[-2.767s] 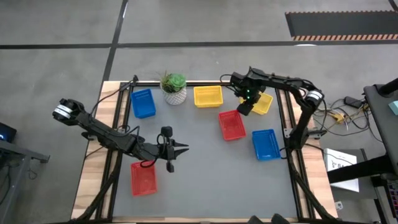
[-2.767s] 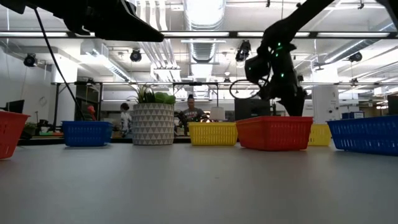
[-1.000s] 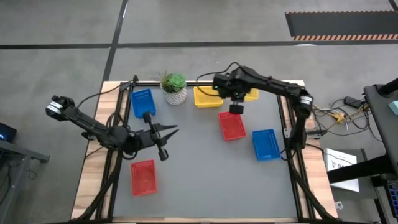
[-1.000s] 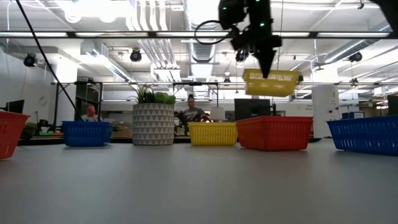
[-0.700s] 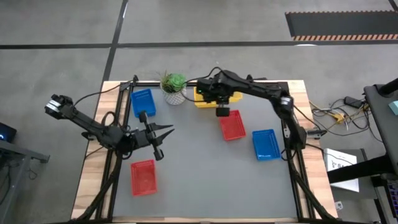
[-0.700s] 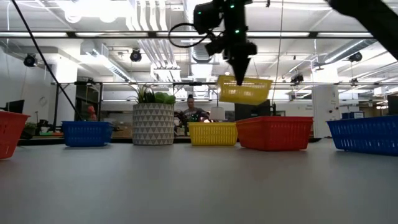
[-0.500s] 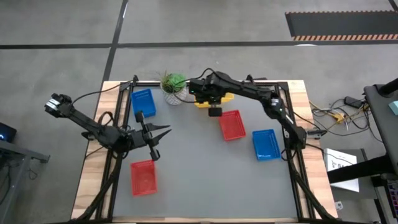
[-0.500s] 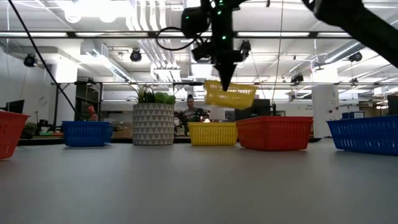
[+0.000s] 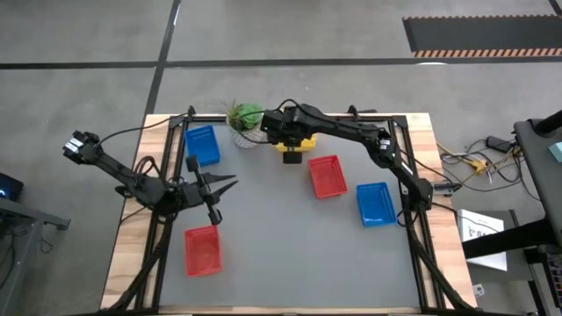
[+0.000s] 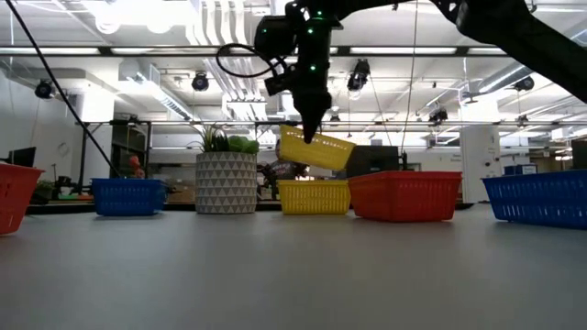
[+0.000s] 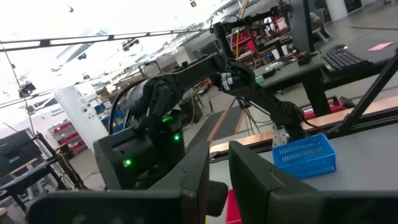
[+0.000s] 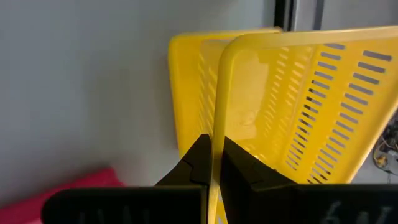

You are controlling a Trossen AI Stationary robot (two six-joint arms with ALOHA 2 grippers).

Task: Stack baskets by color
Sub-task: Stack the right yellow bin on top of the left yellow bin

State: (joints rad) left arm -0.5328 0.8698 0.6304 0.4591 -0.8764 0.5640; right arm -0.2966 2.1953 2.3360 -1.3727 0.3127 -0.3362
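Note:
My right gripper (image 9: 292,151) hangs over the far middle of the table, shut on a yellow basket (image 10: 316,149). That basket hangs tilted just above a second yellow basket (image 10: 314,196), which stands on its base on the grey mat. Also standing on the mat are two red baskets (image 9: 327,175) (image 9: 203,250) and two blue baskets (image 9: 202,145) (image 9: 376,204). My left gripper (image 9: 226,186) hovers at the mat's left side between the blue and red baskets there. It points toward the right, its fingers a little apart with nothing between them. My right gripper pinches the top rim of one wall (image 12: 217,127) of the yellow basket, one finger inside the basket and one outside. The fingers come from above, slanting down. The basket hangs tilted below them, lifted clear, over the other yellow basket (image 12: 189,93).
A green plant in a white patterned pot (image 9: 246,121) stands at the far edge, just left of the yellow baskets. A black frame (image 9: 404,167) runs along the mat's sides. The mat's middle and near part (image 9: 299,254) hold no objects.
My right gripper has carried the yellow basket toward the table's left and up, from beside the red basket to above the other yellow basket. The held basket has tipped more. My left gripper has drawn back slightly toward the table's left edge.

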